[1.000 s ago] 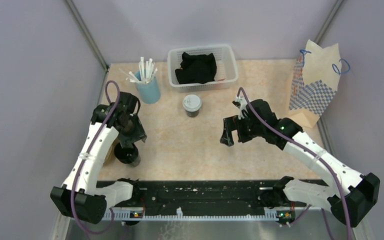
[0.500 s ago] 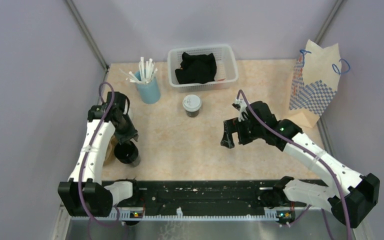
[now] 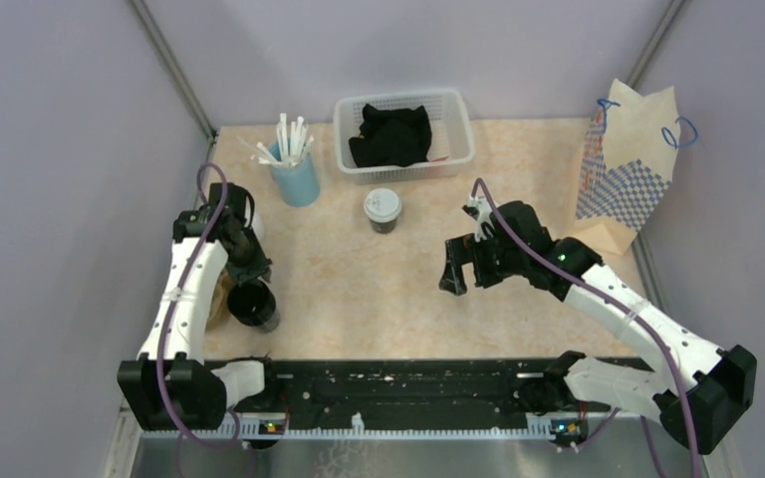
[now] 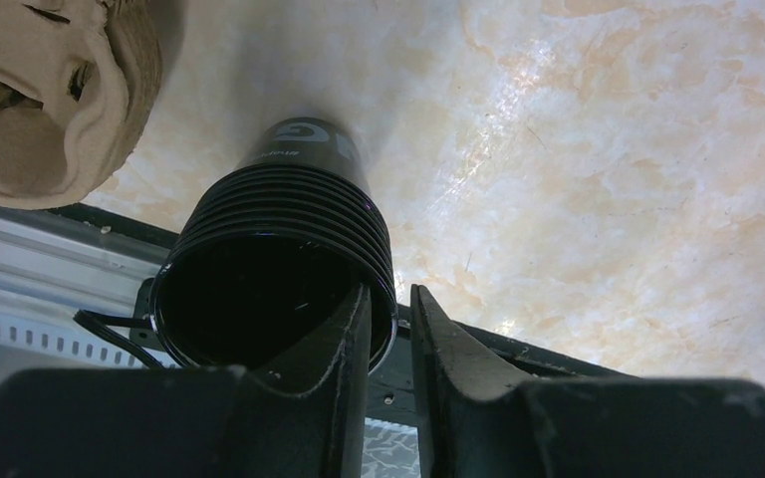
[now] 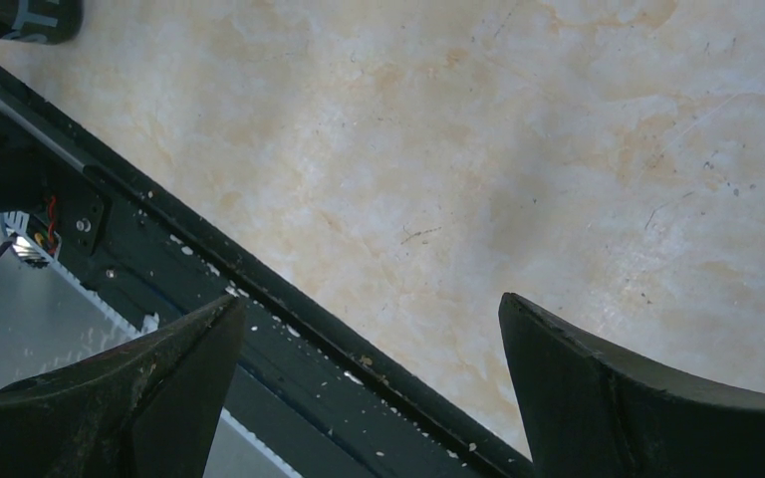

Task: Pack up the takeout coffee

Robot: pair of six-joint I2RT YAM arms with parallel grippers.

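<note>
From above, the left gripper point(image 4: 390, 301) straddles the black cup's point(image 3: 252, 305) rim, jaws narrowed, pinch unclear. The carrier point(image 3: 221, 296) sits just beside at 9 o'clock. The right gripper point(image 5: 371, 302) gapes empty.

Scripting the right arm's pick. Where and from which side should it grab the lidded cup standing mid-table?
Grip the lidded cup by its side wall under the lid, jaws across the body. It stands upright and the lid closes the rim, so a rim pinch is out. Probably come in from the near right, where the open right gripper is; the basket sits close behind.
</note>
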